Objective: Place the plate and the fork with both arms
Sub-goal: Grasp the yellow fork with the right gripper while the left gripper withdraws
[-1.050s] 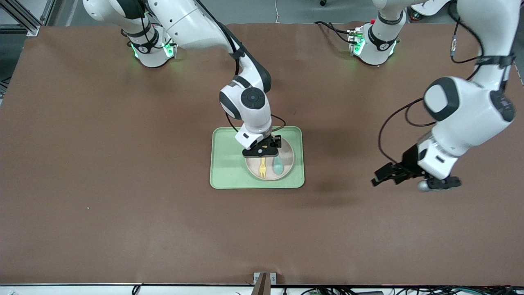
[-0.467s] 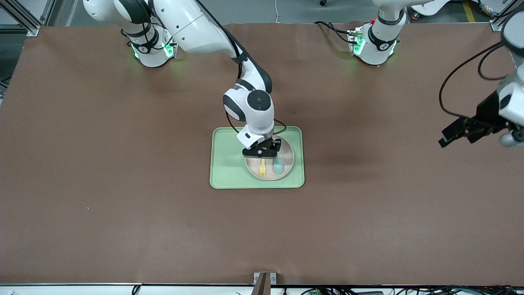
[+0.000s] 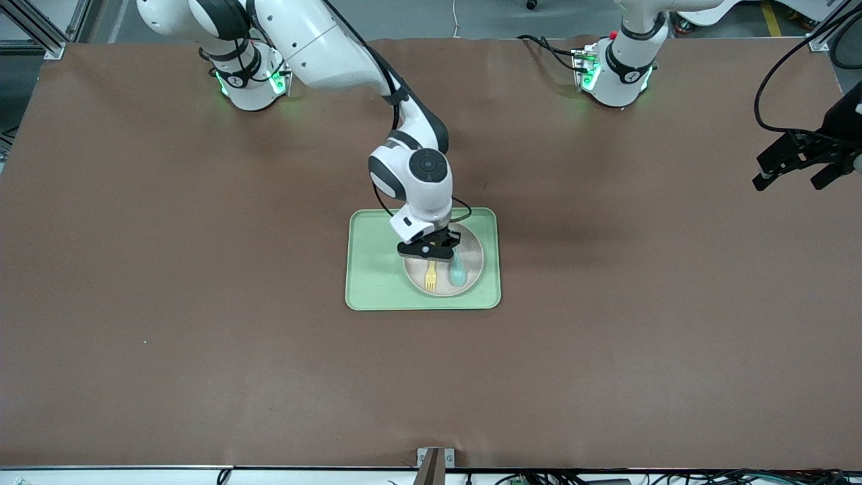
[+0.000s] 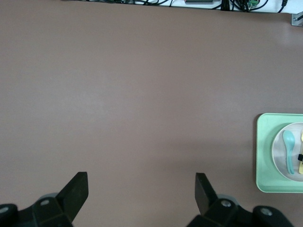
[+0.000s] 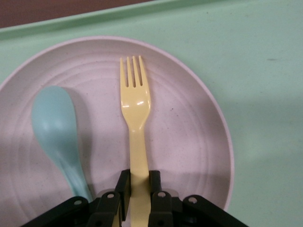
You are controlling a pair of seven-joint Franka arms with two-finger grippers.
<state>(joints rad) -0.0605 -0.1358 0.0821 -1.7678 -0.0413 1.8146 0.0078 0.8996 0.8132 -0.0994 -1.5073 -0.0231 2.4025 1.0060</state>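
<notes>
right gripper: clamped on the fork handle, over the plate
left gripper: spread wide, held over bare table

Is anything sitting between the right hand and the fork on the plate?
Nothing visible. The right hand is already shut on the handle of the fork, which lies on the plate in the green tray. The teal spoon lies beside the fork, apart from it. The left hand waits open over the table's left-arm end.
</notes>
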